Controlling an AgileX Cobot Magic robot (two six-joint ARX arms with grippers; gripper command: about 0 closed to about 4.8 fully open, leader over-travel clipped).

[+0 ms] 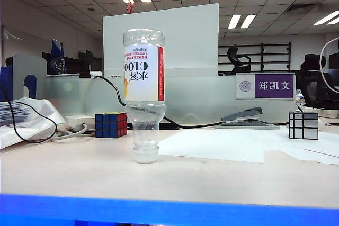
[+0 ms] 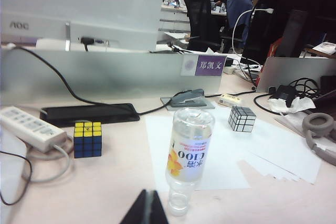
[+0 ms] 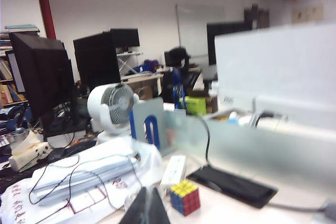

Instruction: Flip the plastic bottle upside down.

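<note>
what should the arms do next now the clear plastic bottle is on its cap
Probably nothing more than keeping both arms back. The clear plastic bottle already stands upside down, cap on the table, untouched. The left gripper and right gripper are shut and clear of it.

Exterior low, table-level; wrists higher; all share Rubik's cube [image 1: 111, 124].
</note>
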